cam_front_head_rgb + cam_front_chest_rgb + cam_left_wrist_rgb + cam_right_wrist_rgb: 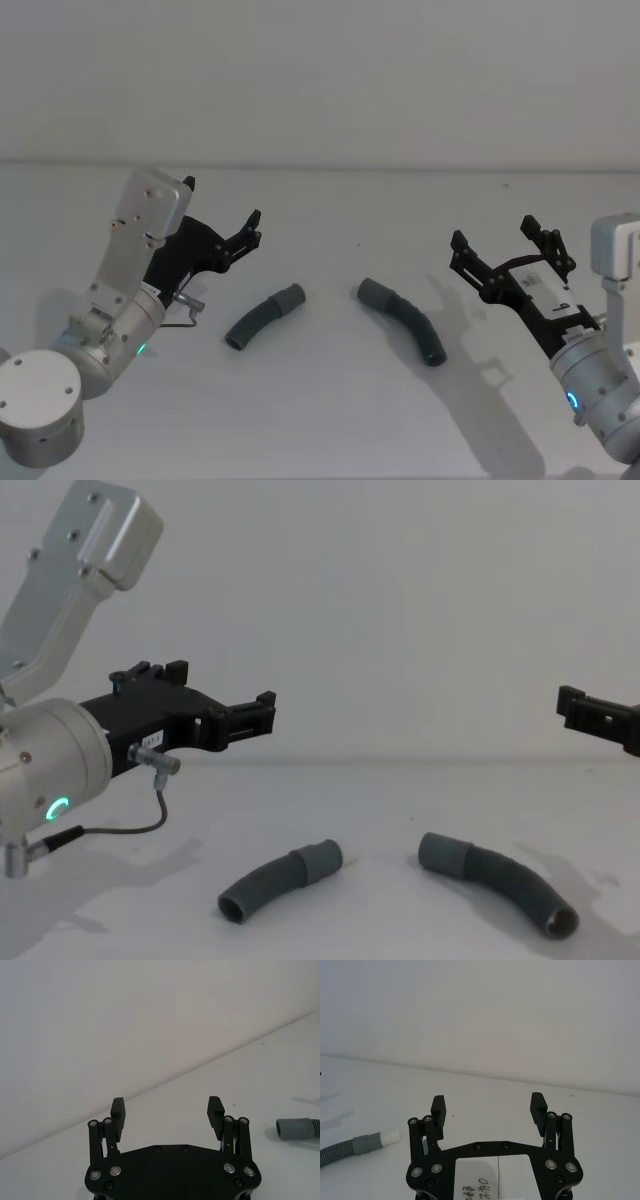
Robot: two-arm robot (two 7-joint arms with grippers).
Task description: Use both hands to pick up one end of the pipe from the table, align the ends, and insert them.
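Head view: a left hose piece [262, 318] and a right hose piece [408, 320] are laid on the table [320, 430], apart, with their smooth cuffs [291, 297] turned toward each other. A short white tip [390, 1136] is seen on one cuff in the right wrist view. The left gripper [222, 200] is held above the table, left of its piece, jaws spread wide. The right gripper [492, 232] is held to the right of the other piece, also raised and wide.

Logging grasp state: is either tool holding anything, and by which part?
Nothing held. Left tool and right tool are open; both hose pieces lie on the table.
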